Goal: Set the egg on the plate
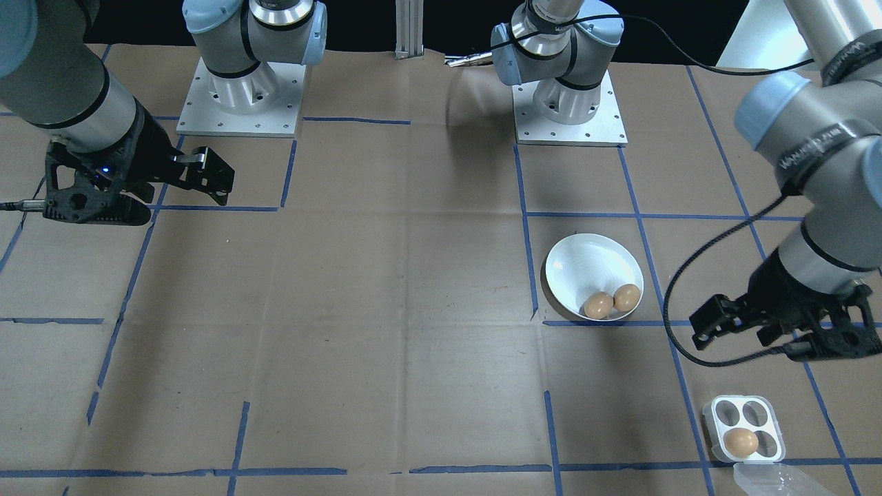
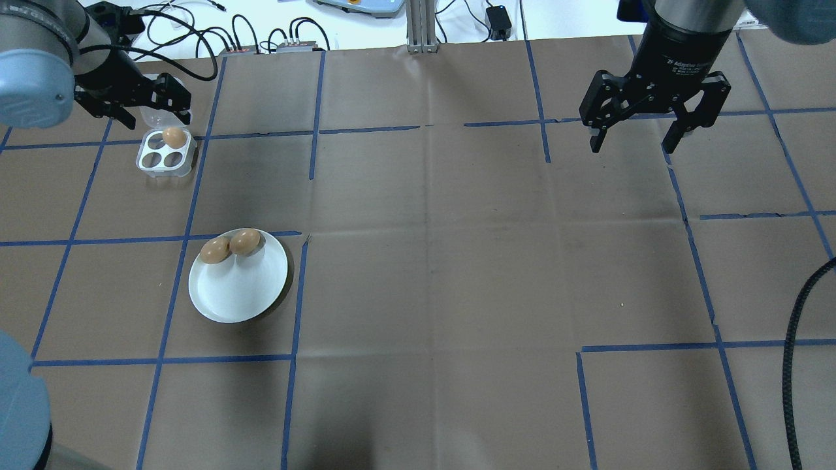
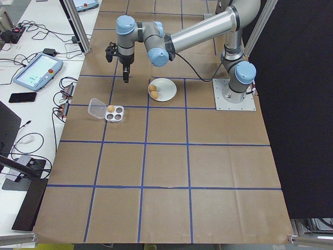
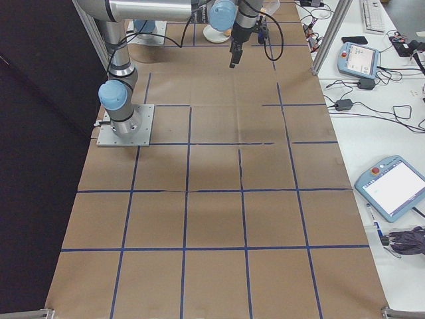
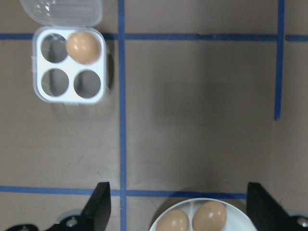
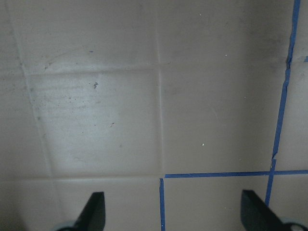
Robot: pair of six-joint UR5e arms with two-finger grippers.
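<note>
Bench (image 2: 431, 261) covered in brown paper with a blue tape grid. White plate (image 2: 238, 277) sat on the robot's left half and already held two brown eggs (image 2: 230, 247), touching each other, against the rim on the side away from the robot.

One more egg (image 5: 83, 46) remained in the small four-cup tray (image 5: 70, 65), in a corner cup on the side next to the clear hinged lid (image 5: 61, 9), which lay folded open on the bench. Other three cups empty. Tray stood well apart from the plate, across a tape line.

Left claw (image 1: 716, 324) hung above the bench between plate and tray, fingers spread, holding nothing. Right claw (image 2: 653, 121) hung over bare paper far off on the other side, also spread and empty.

Handling, as judged: the egg looked light, rigid but brittle, smooth and rounded, so apt to slip or crack under a hard squeeze. Best taken from above, fingers closing gently across its widest part where it stands clear of the cup, then lifted straight up. On the plate it may roll; setting it low and beside the other two should steady it.
</note>
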